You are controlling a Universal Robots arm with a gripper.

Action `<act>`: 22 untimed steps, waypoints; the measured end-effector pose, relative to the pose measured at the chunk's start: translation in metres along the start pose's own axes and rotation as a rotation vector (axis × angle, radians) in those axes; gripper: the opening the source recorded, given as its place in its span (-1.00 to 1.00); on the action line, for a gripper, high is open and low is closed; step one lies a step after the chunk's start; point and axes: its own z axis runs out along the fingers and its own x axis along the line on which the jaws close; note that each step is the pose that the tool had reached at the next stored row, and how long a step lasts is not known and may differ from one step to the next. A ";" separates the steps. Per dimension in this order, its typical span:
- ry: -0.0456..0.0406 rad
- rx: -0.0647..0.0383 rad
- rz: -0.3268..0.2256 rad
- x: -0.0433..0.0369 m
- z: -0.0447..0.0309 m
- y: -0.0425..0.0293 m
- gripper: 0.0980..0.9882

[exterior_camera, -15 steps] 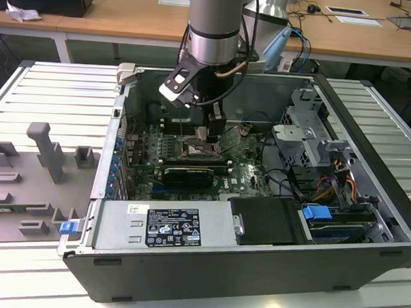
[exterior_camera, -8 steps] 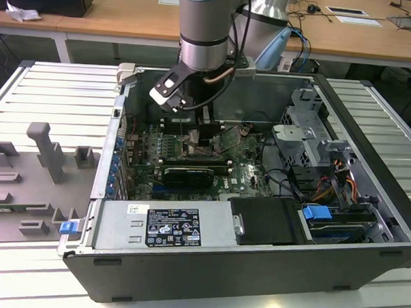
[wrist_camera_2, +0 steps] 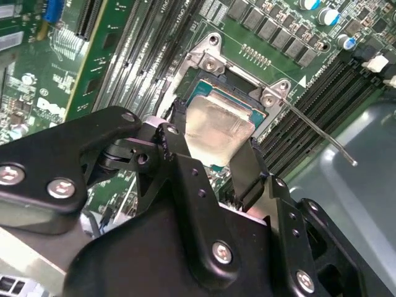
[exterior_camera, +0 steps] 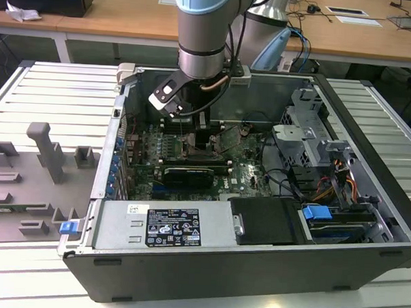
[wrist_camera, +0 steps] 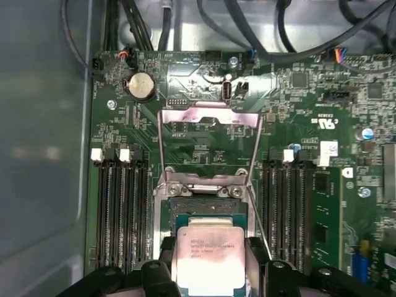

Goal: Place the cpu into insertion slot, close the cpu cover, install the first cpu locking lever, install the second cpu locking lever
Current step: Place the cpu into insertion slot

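As I check both wrist views, the black two-finger gripper [wrist_camera: 210, 263] is clamped on the small flat square cpu with the pale silver metal top [wrist_camera: 209, 253], one finger against each side edge. The chip sits right over the dark square insertion slot [wrist_camera: 199, 204] in the green circuit board [wrist_camera: 204, 151]; I can't tell if it's seated. The thin silver metal cpu cover [wrist_camera: 209, 116] stands hinged open beyond the slot. From the exterior view, the grey robot arm [exterior_camera: 203, 31] reaches down into the open dark grey computer case [exterior_camera: 255, 272].
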 end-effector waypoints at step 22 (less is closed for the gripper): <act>-0.0027 0.001 0.028 0.0017 0.0178 0.0030 -0.04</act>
